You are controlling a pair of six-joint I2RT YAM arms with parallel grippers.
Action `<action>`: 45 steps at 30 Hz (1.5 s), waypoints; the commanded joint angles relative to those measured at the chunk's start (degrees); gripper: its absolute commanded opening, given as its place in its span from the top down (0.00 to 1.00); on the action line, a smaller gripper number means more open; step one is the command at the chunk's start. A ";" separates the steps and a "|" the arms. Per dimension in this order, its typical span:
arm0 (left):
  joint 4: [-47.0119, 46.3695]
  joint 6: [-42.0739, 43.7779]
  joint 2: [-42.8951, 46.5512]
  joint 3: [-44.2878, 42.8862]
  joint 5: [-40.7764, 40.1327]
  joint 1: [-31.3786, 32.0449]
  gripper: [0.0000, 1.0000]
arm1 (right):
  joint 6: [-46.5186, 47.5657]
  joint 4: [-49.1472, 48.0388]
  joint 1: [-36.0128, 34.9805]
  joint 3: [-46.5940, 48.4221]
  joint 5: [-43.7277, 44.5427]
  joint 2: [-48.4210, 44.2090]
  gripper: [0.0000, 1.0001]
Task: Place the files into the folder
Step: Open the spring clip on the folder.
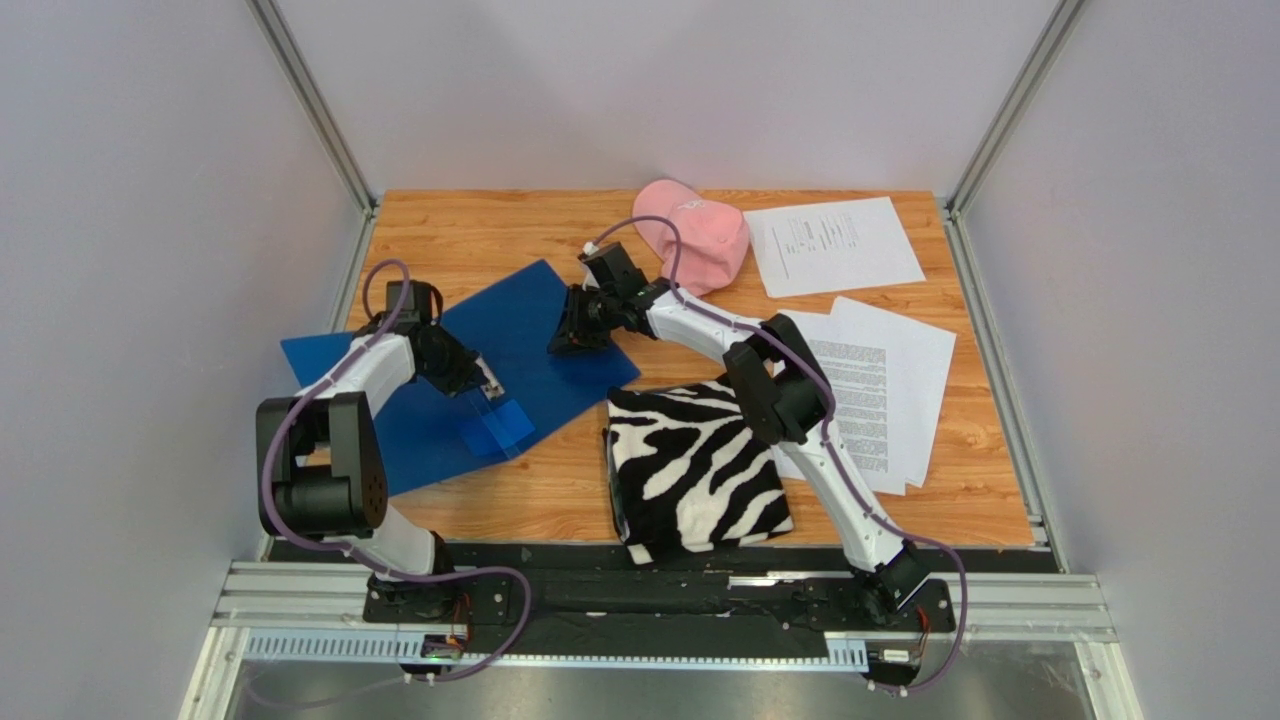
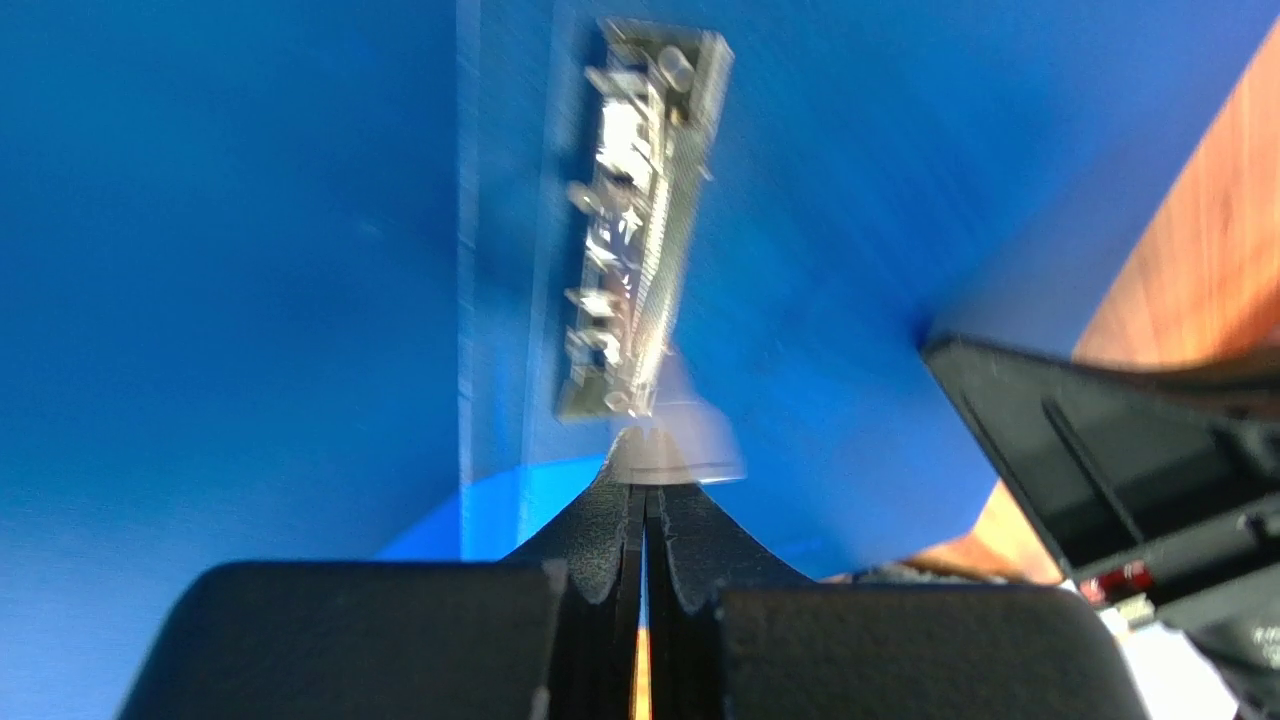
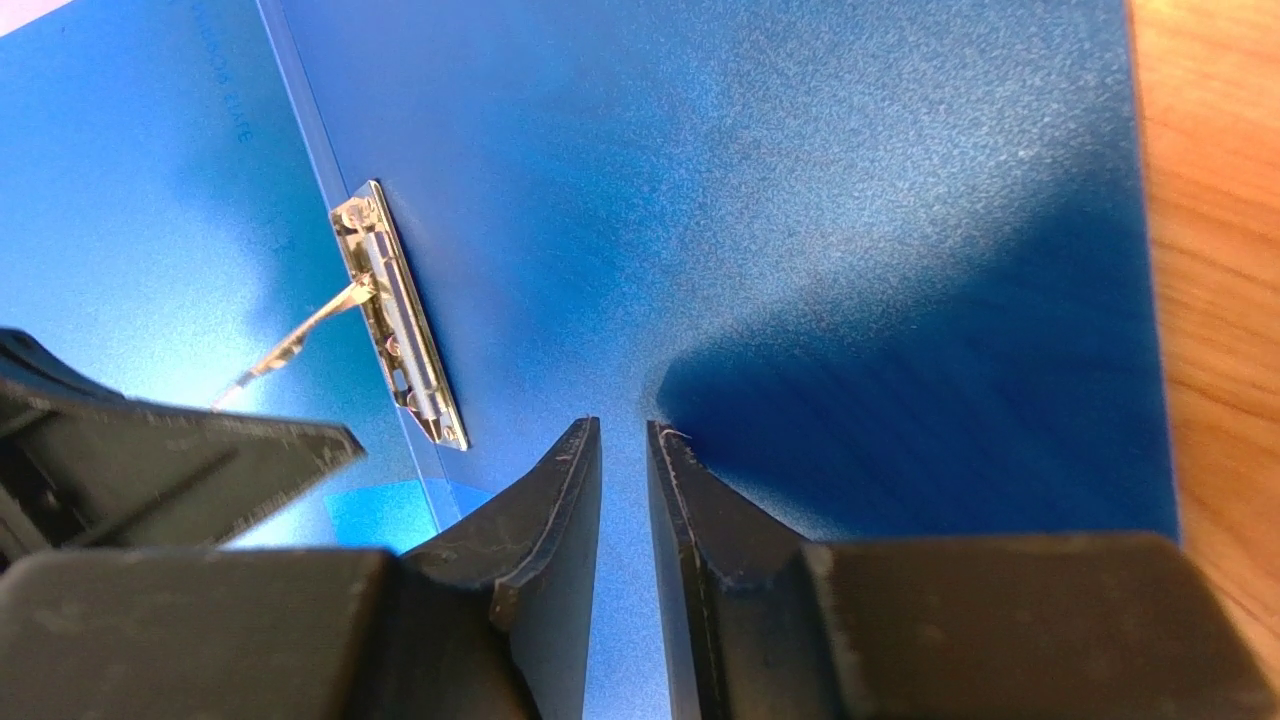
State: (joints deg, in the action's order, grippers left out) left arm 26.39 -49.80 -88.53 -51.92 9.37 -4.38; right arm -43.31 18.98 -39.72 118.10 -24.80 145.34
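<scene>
The left gripper (image 2: 646,488), jaws together, pinches the folder's (image 2: 226,270) metal clip (image 2: 639,225) lever.

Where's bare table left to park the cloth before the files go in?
Bare wood runs along the back edge left of the pink cap, and in a strip between folder and cloth. The right half is crowded with files. Both grippers, left and right, sit over the folder.

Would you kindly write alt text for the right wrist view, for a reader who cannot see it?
The right gripper hangs with its dark jaws nearly closed just above the open blue folder, which fills most of the view. The folder's metal clip lies to the left, its lever raised toward the left gripper; bare wooden table shows at the right edge.
</scene>
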 commanded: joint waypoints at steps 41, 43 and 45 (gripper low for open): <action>8.06 -4.42 -0.94 -7.33 -4.71 -8.89 1.00 | 1.03 4.40 -0.18 2.13 -0.25 1.09 0.75; 3.70 -4.08 -1.29 -5.74 1.05 -8.89 1.00 | 1.30 4.48 -0.35 1.96 0.27 0.83 0.75; 2.44 -4.08 -3.48 -4.95 4.77 -8.71 1.00 | 1.30 4.48 -0.44 1.78 0.19 0.82 0.75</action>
State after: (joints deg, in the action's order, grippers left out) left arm 30.79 -52.58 -90.28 -58.96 7.79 -13.21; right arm -43.09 21.39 -39.68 118.85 -25.61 145.27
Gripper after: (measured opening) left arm 0.007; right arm 0.251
